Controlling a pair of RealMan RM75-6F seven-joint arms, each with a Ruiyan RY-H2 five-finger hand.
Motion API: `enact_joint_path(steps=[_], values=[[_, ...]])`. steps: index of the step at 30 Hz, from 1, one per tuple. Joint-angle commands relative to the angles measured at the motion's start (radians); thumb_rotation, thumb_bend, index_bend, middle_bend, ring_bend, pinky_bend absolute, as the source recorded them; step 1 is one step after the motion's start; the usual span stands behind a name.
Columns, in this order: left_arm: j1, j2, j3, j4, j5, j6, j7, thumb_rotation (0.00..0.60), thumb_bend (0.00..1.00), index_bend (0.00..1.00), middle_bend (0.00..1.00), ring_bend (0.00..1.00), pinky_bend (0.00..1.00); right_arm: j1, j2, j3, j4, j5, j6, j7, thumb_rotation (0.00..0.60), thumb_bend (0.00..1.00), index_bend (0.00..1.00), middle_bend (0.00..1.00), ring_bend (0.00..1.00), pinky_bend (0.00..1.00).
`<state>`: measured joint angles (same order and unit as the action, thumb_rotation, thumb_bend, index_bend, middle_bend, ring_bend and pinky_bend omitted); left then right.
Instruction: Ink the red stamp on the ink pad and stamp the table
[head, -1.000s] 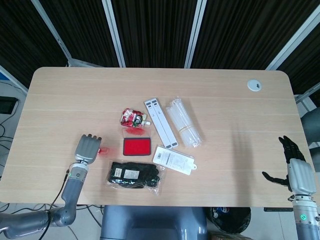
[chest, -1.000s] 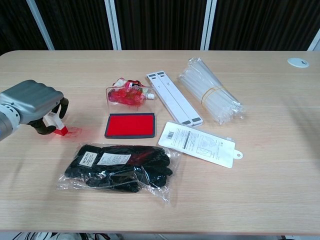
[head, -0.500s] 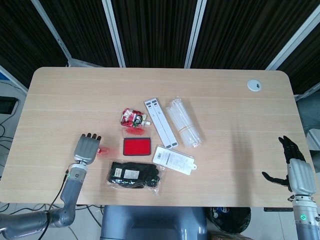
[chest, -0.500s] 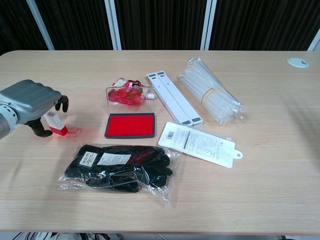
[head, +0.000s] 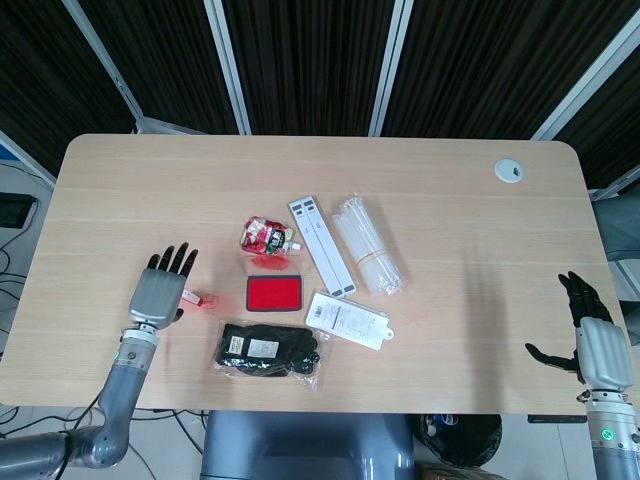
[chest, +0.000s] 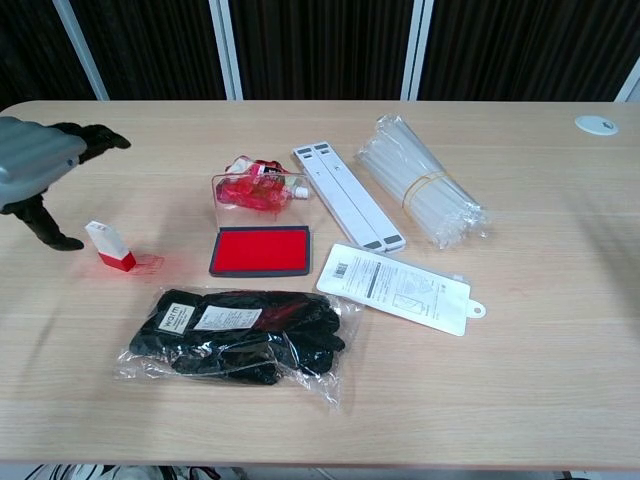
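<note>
One blocky red stamp (chest: 110, 246) beside flat ink pad (chest: 261, 250).

The head view looks steeply down from high above the whole tabletop (head: 450, 180). The chest view sits lower and nearer, facing across it. Both share the ink pad (head: 275, 293) and surrounding clutter.

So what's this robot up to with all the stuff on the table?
It is working with a red stamp and an open ink pad. The stamp stands on the table beside a faint red mark, left of the pad. The left hand is open, lifted clear of the stamp, holding nothing. The right hand is open too, idle at the table's far right edge. Packaged gloves and other items lie untouched.
</note>
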<state>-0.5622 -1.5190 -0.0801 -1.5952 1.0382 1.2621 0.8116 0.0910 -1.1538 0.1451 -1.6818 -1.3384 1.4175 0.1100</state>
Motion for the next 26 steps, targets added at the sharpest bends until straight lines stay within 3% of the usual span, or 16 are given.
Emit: enact_joint_path(steps=[1, 7, 14, 26], values=[[0.06, 0.087, 0.026, -0.076, 0.084, 0.064, -0.107, 0.6, 0.09, 0.0, 0.0, 0.0, 0.11, 0.0, 0.0, -0.001, 0.003, -0.001, 0.001, -0.008, 0.6, 0.13, 0.0, 0.0, 0.0, 0.16], [0.16, 0.18, 0.088, -0.094, 0.2, 0.162, -0.267, 0.6, 0.08, 0.0, 0.0, 0.0, 0.02, 0.002, -0.004, -0.002, 0.012, -0.007, 0.009, -0.04, 0.6, 0.12, 0.0, 0.0, 0.0, 0.16], [0.262, 0.218, 0.132, -0.023, 0.286, 0.264, -0.426, 0.6, 0.08, 0.0, 0.0, 0.0, 0.0, 0.001, -0.01, -0.003, 0.018, -0.018, 0.024, -0.062, 0.6, 0.12, 0.0, 0.0, 0.0, 0.16], [0.343, 0.249, 0.11, 0.019, 0.297, 0.318, -0.568, 0.6, 0.08, 0.0, 0.0, 0.0, 0.0, -0.006, -0.022, -0.002, 0.017, -0.023, 0.046, -0.078, 0.6, 0.12, 0.0, 0.0, 0.0, 0.16]])
